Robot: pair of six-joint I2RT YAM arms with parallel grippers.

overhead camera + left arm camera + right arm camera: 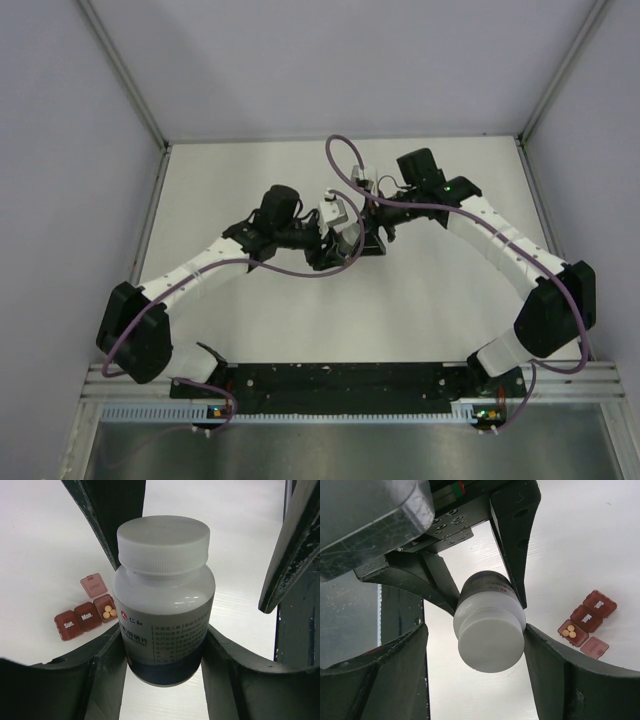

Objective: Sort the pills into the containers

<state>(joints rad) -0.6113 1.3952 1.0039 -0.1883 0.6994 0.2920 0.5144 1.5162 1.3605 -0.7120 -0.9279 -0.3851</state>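
Pills (108, 612): a few yellow-orange tablets lying in the open end compartment of the containers (75, 621), lower left of the left wrist view. Left pincer (162, 636) clenched on the body of a white bottle (165, 595), presumably to brace it above the bench (40, 540) against twisting. Right pincer (476, 630) straddling the white cap (490, 647) head-on, spread wider than it, with a gap at one finger: released, not gripping. Cap seated on the neck; whether lined up for unscrewing or for tightening, not evident. Outward from the bottle, at centre right of the right wrist view, the containers flat on the bench, apart from both pincers. "Sun." and "Mon." compartments closed, contents hidden. Third compartment with pink lid (94, 585) flipped back, likely open for receiving tablets, and close by, probably for a short pour.
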